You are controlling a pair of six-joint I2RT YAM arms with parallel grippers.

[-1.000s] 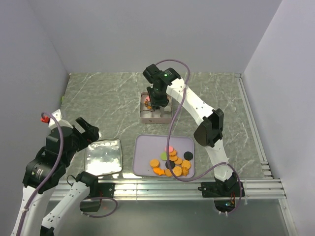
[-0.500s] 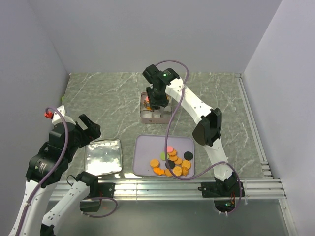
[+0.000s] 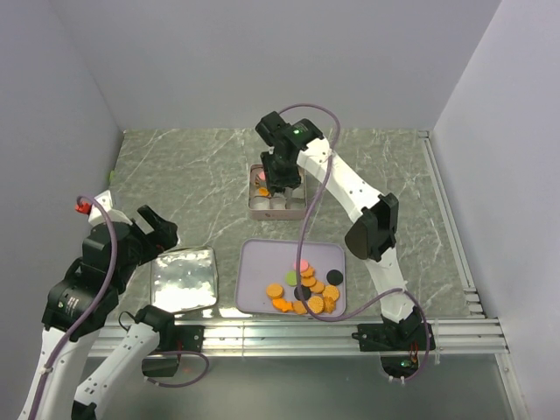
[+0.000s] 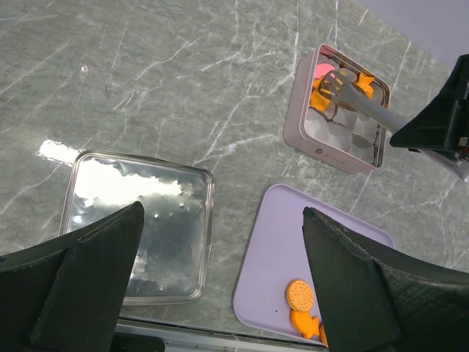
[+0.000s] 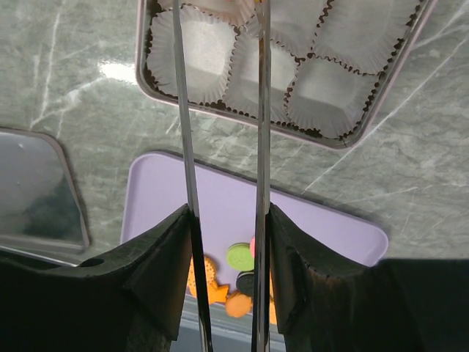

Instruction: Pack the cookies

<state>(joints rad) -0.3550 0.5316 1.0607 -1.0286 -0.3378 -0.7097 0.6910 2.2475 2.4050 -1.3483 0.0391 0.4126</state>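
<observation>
Top external view showed most round orange, pink, green and black cookies (image 3: 306, 289) on the lavender tray (image 3: 254, 262) by the near edge of the table (image 3: 192, 175), a few in the square tin (image 3: 276, 216). Right gripper (image 5: 227, 220) grasped metal tongs (image 5: 261, 110) over it; left gripper (image 4: 223, 213) gaped empty.

bright even light; glare on metal tray (image 4: 110, 187).

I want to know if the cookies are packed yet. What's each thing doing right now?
Tin: open, a few cookies inside.
Near paper cups: empty.
Lid: off, flat on the table.
Tray: holds the loose cookies.
Tongs: held over the tin.
Left gripper: open, empty.
Right gripper: shut on the tongs.
</observation>
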